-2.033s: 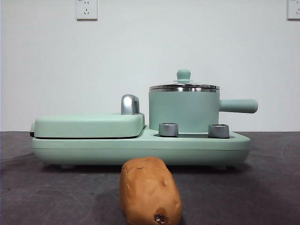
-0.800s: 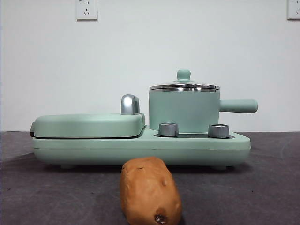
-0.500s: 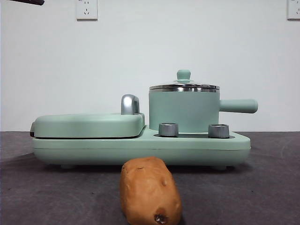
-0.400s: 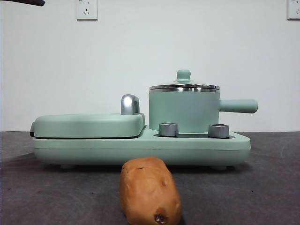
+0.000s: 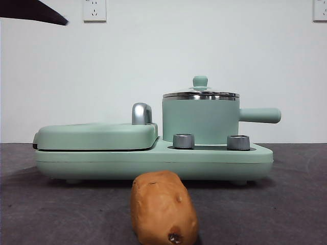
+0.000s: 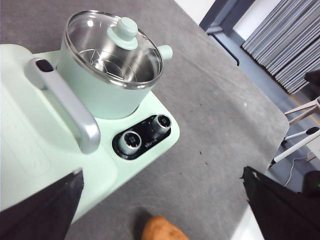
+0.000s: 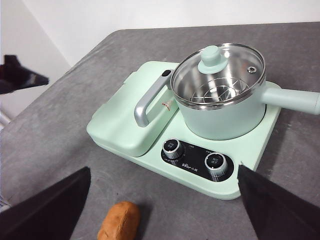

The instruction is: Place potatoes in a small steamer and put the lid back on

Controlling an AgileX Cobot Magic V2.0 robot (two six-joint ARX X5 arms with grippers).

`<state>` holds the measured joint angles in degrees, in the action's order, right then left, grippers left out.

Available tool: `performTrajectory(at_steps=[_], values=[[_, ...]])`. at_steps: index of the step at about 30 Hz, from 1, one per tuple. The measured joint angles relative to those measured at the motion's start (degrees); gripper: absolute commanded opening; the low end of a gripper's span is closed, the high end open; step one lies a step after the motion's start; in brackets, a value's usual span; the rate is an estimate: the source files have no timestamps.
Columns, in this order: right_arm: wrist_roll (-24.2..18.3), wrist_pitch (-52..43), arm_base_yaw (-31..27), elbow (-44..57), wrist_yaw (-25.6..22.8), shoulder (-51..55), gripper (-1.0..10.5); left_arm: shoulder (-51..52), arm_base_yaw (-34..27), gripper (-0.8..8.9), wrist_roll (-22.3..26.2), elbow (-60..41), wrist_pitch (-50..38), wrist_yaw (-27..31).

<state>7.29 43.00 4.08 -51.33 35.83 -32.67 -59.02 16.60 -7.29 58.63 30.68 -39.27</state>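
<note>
In the front view, the oblong orange-brown potato (image 5: 163, 208) lay on the dark table (image 5: 286, 204), its dark-spotted end toward the camera, near the mint-green cooker base (image 5: 153, 161). The small steamer (image 5: 200, 121) sat on that base with the glass lid (image 5: 200, 94) on it. A black arm tip (image 5: 33, 13) showed at the top corner.

In the left wrist view, the left gripper (image 6: 160, 202) was spread wide, empty, above the potato's end (image 6: 162, 230).

In the right wrist view, the right gripper (image 7: 162, 200) was also spread wide, holding nothing, high above the potato (image 7: 119, 220) and 2 knobs (image 7: 194, 155).
</note>
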Motion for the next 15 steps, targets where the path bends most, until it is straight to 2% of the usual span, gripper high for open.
performTrajectory(at_steps=[6,15], values=[[0.0,0.0,0.0,0.0,0.0,0.0,4.7,-11.9,5.0,5.12,-1.1,10.6,2.5,3.8],[0.0,0.0,0.0,0.0,0.0,0.0,4.7,-36.2,13.2,5.03,-1.2,37.2,14.8,14.5]])
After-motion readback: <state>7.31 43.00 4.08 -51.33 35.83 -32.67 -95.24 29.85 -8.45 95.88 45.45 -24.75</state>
